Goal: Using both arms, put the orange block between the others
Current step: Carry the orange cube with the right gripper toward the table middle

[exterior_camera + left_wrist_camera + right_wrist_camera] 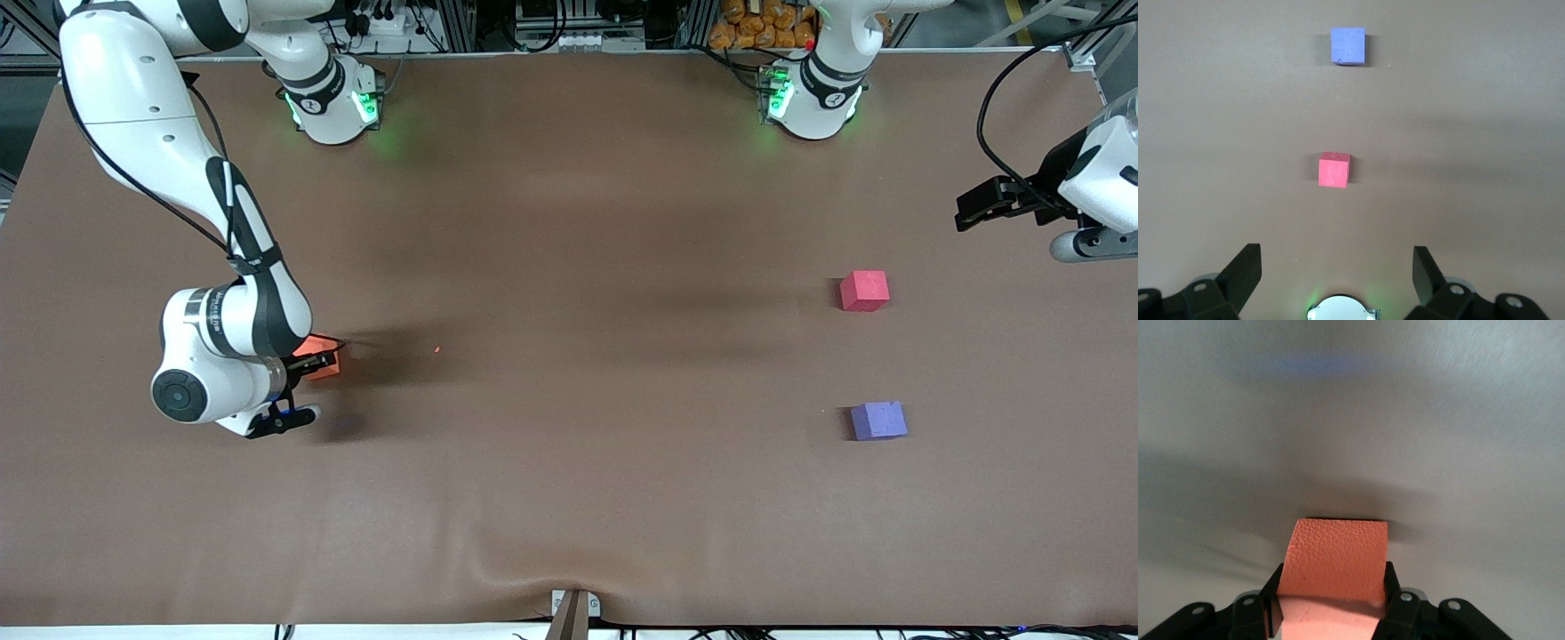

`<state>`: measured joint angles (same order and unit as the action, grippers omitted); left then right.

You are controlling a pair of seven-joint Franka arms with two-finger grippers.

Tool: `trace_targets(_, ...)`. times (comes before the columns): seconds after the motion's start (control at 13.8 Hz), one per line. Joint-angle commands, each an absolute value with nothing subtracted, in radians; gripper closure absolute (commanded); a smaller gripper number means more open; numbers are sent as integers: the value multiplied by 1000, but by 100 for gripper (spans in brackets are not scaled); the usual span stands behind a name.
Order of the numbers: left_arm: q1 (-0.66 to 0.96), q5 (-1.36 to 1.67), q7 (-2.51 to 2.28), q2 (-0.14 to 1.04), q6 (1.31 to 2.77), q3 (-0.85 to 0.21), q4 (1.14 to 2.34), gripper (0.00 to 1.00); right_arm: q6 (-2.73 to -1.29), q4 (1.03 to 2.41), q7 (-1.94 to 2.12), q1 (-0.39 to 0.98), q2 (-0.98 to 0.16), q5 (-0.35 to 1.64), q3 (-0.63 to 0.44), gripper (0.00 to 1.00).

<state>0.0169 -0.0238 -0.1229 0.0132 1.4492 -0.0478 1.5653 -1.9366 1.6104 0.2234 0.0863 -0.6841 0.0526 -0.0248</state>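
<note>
Front view
Tabletop: brown, carrying three cubes.
Right arm: reaches from its base down to the right arm's end of the tabletop.
Right end effector: low at the tabletop, at the orange block.
Orange block: on the tabletop at the right arm's end, partly hidden by the wrist, well apart from the other two cubes.
Red cube: at the left arm's end, farther from the front camera than the purple one.
Purple cube: nearer to the front camera, with a bare gap between it and the red cube.
Left arm: waits at the edge of its end of the tabletop.
Left end effector: up in the air, holding nothing.

Left wrist view
Left end effector: fingers spread wide with nothing between them.
Cubes: red cube and purple cube lie apart on the tabletop below.

Right wrist view
Right end effector: fingers closed in against two facing sides of the orange block, gripping it.
Block: sits on the tabletop.
</note>
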Motion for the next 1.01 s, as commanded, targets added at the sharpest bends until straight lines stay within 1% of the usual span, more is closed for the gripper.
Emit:
trace_targets(0.0, 5, -6, -97, 2, 1437, -51, 1565, 0, -1889, 1544, 232, 104, -654, 66, -23, 64)
trace_targets(0.14, 5, -6, -97, 2, 1436, -51, 1565, 0, -1876, 1505, 216, 146, -649, 112, -21, 65)
trace_targets(0.36, 3, -6, -97, 2, 1436, -51, 1565, 0, -1878, 1505, 128, 208, -640, 291, -21, 65)
trace_targets(0.43, 3, -6, -97, 2, 1436, -51, 1565, 0, -1878, 1505, 100, 239, -640, 325, -21, 67)
trace_targets(0.51, 3, -6, -97, 2, 1436, -51, 1566, 0, -1881, 1503, 59, 283, -640, 339, -21, 69)
trace_targets(0.65, 3, -6, -97, 0, 1434, -51, 1566, 0, -1888, 1496, -81, 366, -641, 341, -23, 69)
trace_targets(0.94, 3, -6, -97, 2, 1434, -51, 1565, 0, -1910, 1471, -259, 498, -652, 373, -23, 67)
